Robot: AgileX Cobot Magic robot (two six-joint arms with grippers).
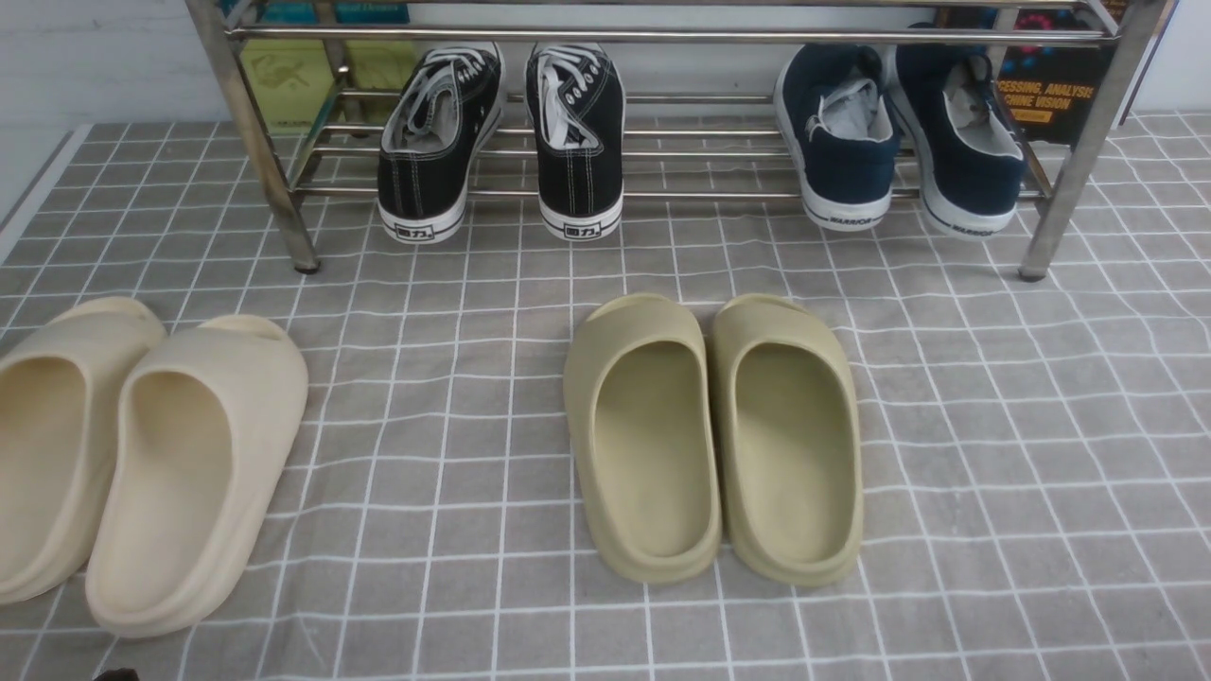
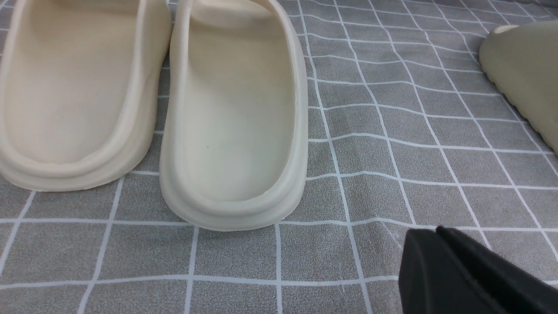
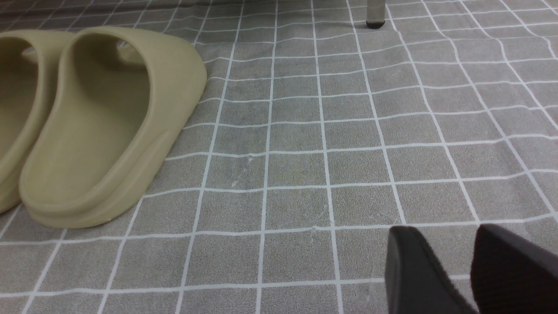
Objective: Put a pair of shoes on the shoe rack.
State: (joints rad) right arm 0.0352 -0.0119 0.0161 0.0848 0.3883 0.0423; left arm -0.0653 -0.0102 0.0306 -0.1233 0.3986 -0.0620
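Black sneakers [image 1: 501,132] sit side by side on the shoe rack's [image 1: 662,151] lower bars, left of the navy pair [image 1: 899,132]; heels toward the camera, toes and long axes running back into the rack. They look light, with soft canvas and stiffer heels, so the heel rim seems the best hold. Left wrist view: left gripper [image 2: 475,279] beside beige slides [image 2: 235,113], opening unclear. Right wrist view: right gripper [image 3: 468,274] parted, holding nothing.

The pair of shoes [image 1: 501,137] sits on the shoe rack [image 1: 662,151], left of other sneakers [image 1: 899,137], slides [image 1: 714,435] in front
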